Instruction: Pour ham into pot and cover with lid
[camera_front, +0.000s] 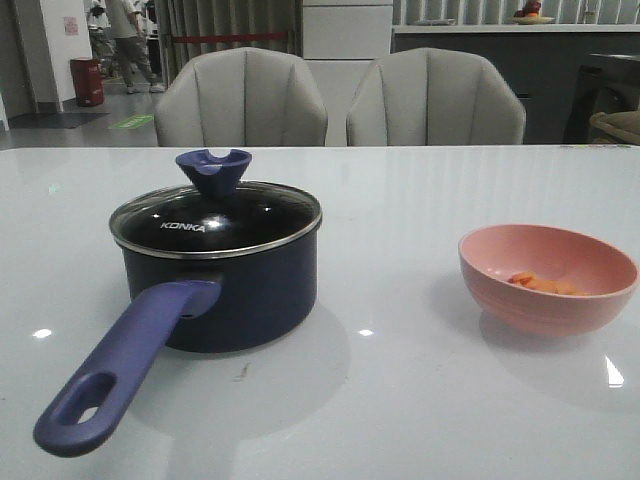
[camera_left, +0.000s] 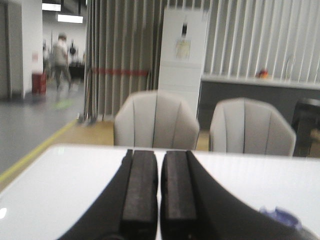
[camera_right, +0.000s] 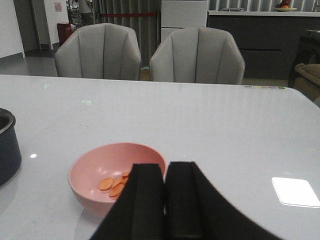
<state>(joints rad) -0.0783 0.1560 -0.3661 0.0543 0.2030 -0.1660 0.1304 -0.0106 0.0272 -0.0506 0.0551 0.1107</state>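
The dark navy pot stands left of centre on the table, its purple-blue handle pointing toward the front left. The glass lid with its blue knob sits on the pot. The ham lies in the pink bowl at the right; it also shows in the right wrist view. My right gripper is shut and empty, back from the bowl. My left gripper is shut and empty above the table; the knob shows at its side. Neither gripper shows in the front view.
Two grey chairs stand behind the table's far edge. The pot's rim shows at the edge of the right wrist view. The white table is glossy with light reflections.
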